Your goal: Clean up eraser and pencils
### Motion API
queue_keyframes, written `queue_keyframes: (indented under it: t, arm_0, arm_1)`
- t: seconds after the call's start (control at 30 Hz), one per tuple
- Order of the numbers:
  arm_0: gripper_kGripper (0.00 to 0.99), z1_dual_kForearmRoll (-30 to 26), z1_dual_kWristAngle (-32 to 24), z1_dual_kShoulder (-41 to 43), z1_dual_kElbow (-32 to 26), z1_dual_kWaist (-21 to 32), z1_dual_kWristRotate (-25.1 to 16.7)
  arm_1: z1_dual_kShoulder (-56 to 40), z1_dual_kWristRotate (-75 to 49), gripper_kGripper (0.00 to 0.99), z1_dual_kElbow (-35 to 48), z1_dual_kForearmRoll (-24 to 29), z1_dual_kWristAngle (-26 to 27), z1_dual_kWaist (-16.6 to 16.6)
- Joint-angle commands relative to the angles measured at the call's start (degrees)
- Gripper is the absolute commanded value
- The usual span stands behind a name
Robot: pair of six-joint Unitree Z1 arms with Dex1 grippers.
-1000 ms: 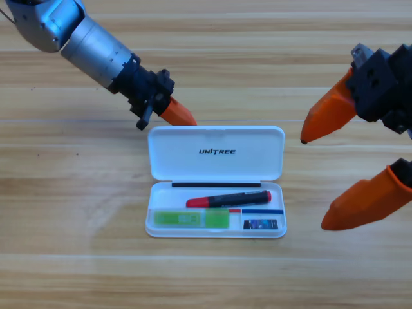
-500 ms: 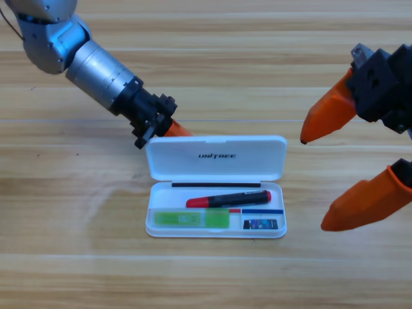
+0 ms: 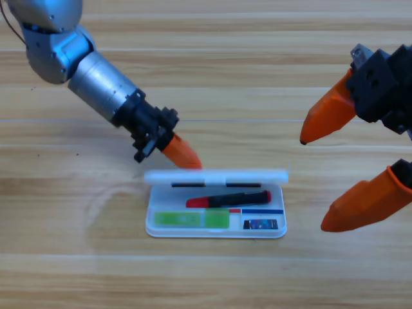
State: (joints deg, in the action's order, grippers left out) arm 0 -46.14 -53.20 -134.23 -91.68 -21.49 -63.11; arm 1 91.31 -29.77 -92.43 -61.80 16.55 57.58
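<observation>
The white case (image 3: 215,234) lies open at the table's middle. Inside it are the black pen with red cap and tip (image 3: 228,198), the pale green pencil (image 3: 192,219) at the front left, and the small dark eraser (image 3: 261,224) at the front right. The lid (image 3: 257,174) stands nearly upright and shows edge-on. My left gripper (image 3: 185,156) is shut, its orange tip against the lid's back near its left end. My right gripper (image 3: 313,183) waits at the right edge, open and holding nothing.
The grey left arm (image 3: 96,74) slants down from the upper left corner over the wooden table (image 3: 77,257). The large right gripper takes up the right edge beside the case.
The left gripper has moved down, pushing the lid from lying flat open to standing upright. The right gripper has not moved.
</observation>
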Motion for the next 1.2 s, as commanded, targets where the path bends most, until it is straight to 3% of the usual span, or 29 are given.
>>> queue_keyframes:
  t: [0.03, 0.7, 1.07, 1.2]
  arm_0:
    - [0.0, -0.7, -0.59, -0.51, 2.74, -3.29, -0.96]
    - [0.0, 0.44, 1.52, 1.25, 6.43, -7.51, -2.37]
    - [0.0, 9.93, 8.99, 3.8, 15.13, -8.74, -0.87]
    - [0.0, 10.99, 10.4, 4.06, 16.54, -8.83, -0.7]
  arm_1:
    - [-0.95, 0.41, 0.93, 1.03, 0.81, 1.12, 1.57]
    - [-1.04, 0.76, 0.93, 0.94, 1.07, 1.73, 1.57]
    - [-0.95, 0.85, 0.93, 0.94, 1.16, 1.82, 1.57]
    - [-1.04, 0.94, 0.93, 0.94, 1.16, 1.82, 1.57]
